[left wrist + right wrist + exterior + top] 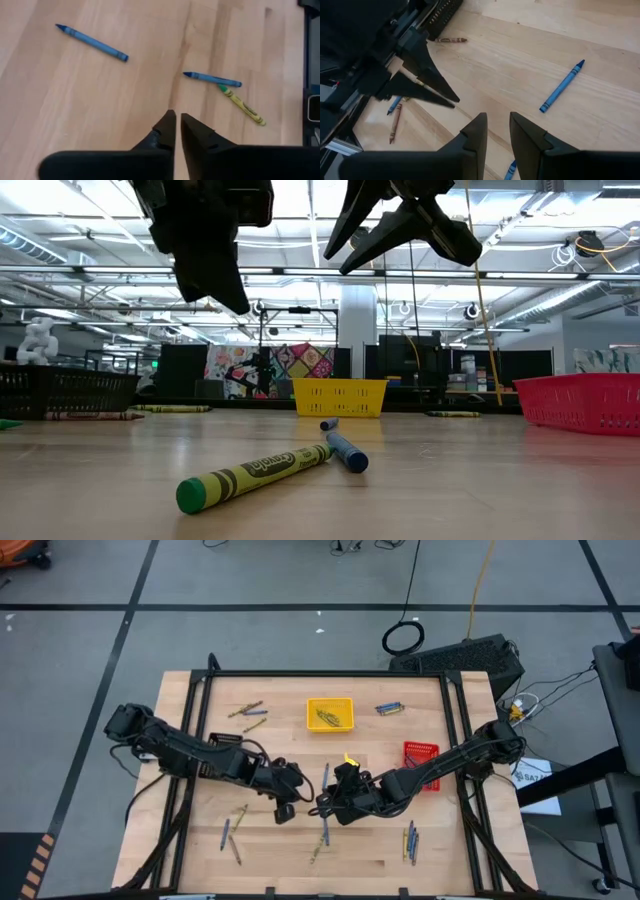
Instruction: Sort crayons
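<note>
Crayons (212, 78) just beyond left tool (175, 120)

arms: black, jointed | cables: black, looped | left gripper (175, 122): dark tapered fingers

Large lab or workshop hall indicated. Exposed ceiling trusses (300, 275) and strip lighting seen overhead. Grey floor (80, 650) marked with dark tape lines. Loose cables (405, 635) laid beside wooden surface (280, 735). Black storage bins (65, 392) and colourful panels (270, 370) visible in background.
</note>
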Controlling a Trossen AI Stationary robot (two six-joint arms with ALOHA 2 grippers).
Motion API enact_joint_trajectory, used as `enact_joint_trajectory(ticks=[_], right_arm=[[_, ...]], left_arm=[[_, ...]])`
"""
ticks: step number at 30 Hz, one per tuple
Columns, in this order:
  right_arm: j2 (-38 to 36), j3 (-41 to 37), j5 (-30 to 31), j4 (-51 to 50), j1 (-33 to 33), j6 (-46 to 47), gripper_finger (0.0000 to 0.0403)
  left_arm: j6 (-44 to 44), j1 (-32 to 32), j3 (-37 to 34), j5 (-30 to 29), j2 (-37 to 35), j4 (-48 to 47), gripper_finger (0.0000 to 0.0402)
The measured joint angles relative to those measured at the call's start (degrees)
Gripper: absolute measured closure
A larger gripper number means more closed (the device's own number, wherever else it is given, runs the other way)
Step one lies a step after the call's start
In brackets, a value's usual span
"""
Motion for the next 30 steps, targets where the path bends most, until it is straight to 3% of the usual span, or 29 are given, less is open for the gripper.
enact_joint_trajectory(ticks=[8, 16, 23, 30], right_arm=[[0.00, 0.00, -0.02, 0.00, 0.02, 0.00, 0.0332], [0.00, 0.00, -0.02, 0.00, 0.00, 0.00, 0.0332], [0.00, 0.00, -0.02, 0.00, 0.01, 0.00, 0.0332], [0.00, 0.00, -0.02, 0.00, 0.02, 0.00, 0.0332]], left_arm=[[-0.07, -0.29, 0.00, -4.86, 0.02, -0.31, 0.0284], [9.13, -0.48, 0.00, -5.87, 0.02, 0.14, 0.0278], [2.68, -0.48, 0.00, -6.47, 0.02, -0.21, 0.0278], [2.47, -0.46, 0.00, -7.23, 0.02, 1.80, 0.0278]])
